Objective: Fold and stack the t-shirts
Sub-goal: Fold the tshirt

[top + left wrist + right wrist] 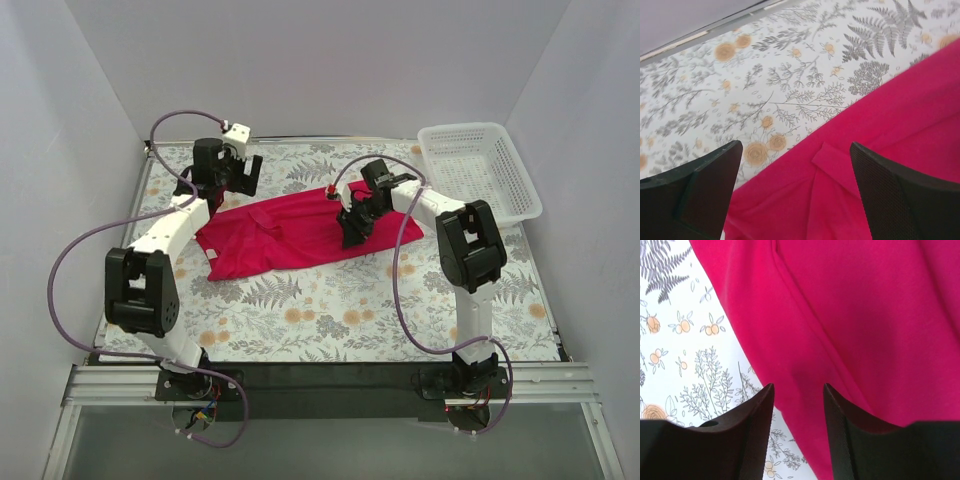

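Observation:
The magenta-red t-shirt (300, 235) lies partly folded and wrinkled across the middle of the floral table, running from lower left to upper right. My left gripper (245, 178) hovers open over the shirt's far left edge; in the left wrist view its wide-apart fingers (890, 190) frame a small folded flap of the shirt (840, 165). My right gripper (352, 236) is open just above the shirt's near right edge; in the right wrist view the shirt (865, 315) fills the right part of the frame, its edge between the fingers (752, 420). Neither holds cloth. A pale tag shows at the shirt's left end.
A white plastic mesh basket (478, 170) stands at the back right corner of the table. The floral tablecloth (330, 310) covers the table. White walls enclose the left, back and right sides. Purple cables loop from both arms.

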